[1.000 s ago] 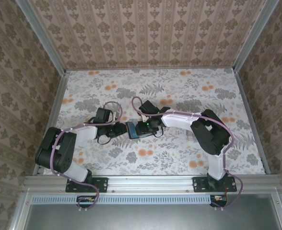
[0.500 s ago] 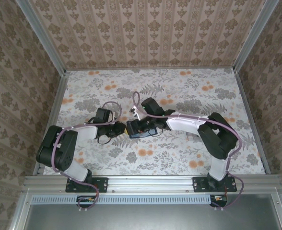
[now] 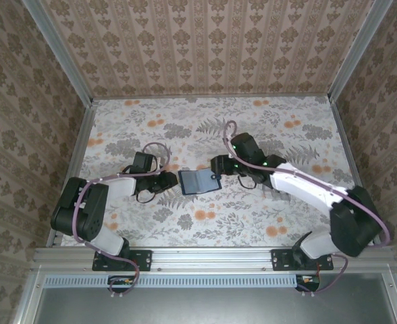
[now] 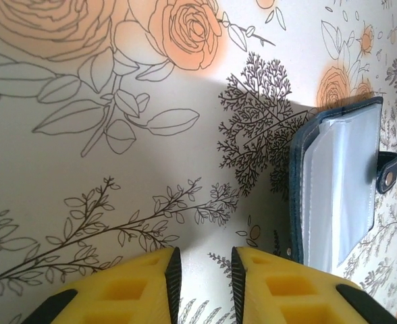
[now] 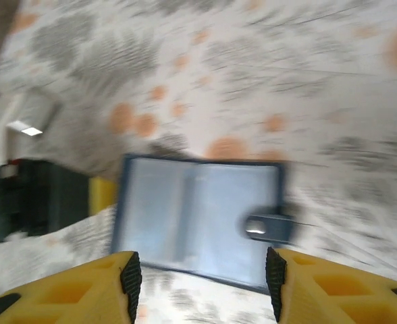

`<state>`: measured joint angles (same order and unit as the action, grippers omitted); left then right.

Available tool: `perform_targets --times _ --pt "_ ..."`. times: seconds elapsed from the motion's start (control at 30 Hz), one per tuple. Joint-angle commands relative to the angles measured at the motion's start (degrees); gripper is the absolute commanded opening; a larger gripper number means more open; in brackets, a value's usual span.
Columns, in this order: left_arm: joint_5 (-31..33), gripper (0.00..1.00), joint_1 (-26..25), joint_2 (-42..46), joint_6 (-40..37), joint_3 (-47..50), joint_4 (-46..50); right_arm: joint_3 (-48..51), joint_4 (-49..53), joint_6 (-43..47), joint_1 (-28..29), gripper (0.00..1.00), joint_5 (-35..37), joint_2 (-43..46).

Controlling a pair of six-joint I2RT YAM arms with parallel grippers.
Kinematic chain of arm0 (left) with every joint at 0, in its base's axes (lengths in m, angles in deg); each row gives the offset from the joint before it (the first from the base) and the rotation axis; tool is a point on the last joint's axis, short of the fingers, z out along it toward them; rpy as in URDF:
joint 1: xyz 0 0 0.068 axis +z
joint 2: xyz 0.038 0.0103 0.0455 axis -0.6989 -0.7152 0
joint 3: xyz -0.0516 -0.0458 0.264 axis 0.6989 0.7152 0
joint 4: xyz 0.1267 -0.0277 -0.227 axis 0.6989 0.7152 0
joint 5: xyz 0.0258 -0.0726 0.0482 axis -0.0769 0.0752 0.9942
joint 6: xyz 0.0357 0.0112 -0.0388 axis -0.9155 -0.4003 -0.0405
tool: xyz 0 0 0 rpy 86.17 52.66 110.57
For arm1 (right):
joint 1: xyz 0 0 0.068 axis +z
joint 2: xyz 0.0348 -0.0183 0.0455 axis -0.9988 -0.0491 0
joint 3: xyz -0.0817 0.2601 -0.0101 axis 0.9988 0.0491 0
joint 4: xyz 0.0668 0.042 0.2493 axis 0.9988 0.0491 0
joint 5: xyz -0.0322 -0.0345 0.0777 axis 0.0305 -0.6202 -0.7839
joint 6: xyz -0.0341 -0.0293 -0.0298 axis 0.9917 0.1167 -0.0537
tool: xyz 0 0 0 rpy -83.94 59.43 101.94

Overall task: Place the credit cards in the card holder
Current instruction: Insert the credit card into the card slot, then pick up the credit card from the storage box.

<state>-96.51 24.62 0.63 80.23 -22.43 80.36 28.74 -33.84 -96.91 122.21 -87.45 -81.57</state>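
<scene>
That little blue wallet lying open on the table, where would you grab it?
Probably by the snap tab jutting from the card holder's right edge, coming low from the right arm's side. It lies open and flat on the table, so its faces offer nothing to pinch; the tab sticks out.

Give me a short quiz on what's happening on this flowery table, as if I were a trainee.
1. True or false: the card holder lies open on the table.
2. What do the right fingers hold? A) a card B) nothing C) the card holder
3. Which stand closer together: the left fingers or the right ones?

Key: 1 true. 2 B, the gap between them is bare. 3 the left ones, with just a narrow gap.
</scene>
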Motion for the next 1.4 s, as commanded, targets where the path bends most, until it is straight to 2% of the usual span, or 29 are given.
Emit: perform_targets --times 0.0,0.07,0.1,0.13,0.17,0.3,0.37,0.47,0.53,0.7,0.77,0.87,1.0,1.37 --pt "4.4 0.34 0.4 1.8 -3.2 -1.2 1.7 2.1 10.5 2.2 -1.4 0.58 23.2 9.3" --pt "7.2 0.40 -0.3 3.0 -4.1 -0.6 0.6 3.1 15.8 3.8 -3.0 0.64 30.8 15.0" --pt "9.0 0.43 -0.5 3.9 -4.7 -0.4 0.4 3.8 18.5 4.0 -4.3 0.74 33.9 17.8" --pt "10.4 0.45 -0.7 4.6 -5.3 -0.2 0.5 4.7 20.9 4.1 -5.7 0.79 35.0 20.2" --pt "11.9 0.47 -0.6 5.6 -5.8 -0.1 0.9 5.9 22.5 4.4 -7.5 0.80 34.5 22.5" --pt "18.1 0.60 -0.6 11.3 -8.3 0.7 3.8 7.6 28.7 4.4 -14.7 0.79 22.9 25.8" --pt "20.3 0.70 -0.4 14.6 -8.9 2.2 3.7 7.4 31.5 4.0 -16.8 0.80 20.7 23.6" --pt "22.1 0.76 -0.2 18.3 -10.2 6.6 -1.1 6.3 31.7 4.2 -19.3 0.80 14.9 17.7" --pt "24.4 0.81 0.3 20.0 -9.1 9.1 -2.6 3.4 34.0 4.1 -20.4 0.80 13.7 12.7" --pt "31.0 0.86 0.7 24.5 -9.5 10.0 0.9 -0.1 33.7 4.4 -20.5 0.80 11.4 4.2" --pt "31.7 0.87 0.7 26.1 -9.3 10.7 1.4 -1.1 33.2 4.7 -20.4 0.80 11.2 1.6" --pt "31.9 0.88 0.8 27.8 -9.5 11.7 0.7 -2.5 33.2 5.1 -20.4 0.79 14.5 -2.4" --pt "34.4 0.89 0.8 29.6 -8.8 12.7 1.0 -3.8 34.3 5.4 -20.3 0.78 23.4 -5.2" --pt "36.2 0.92 0.9 31.4 -8.2 13.2 2.4 -2.9 35.1 3.3 -20.2 0.70 28.2 -6.4"
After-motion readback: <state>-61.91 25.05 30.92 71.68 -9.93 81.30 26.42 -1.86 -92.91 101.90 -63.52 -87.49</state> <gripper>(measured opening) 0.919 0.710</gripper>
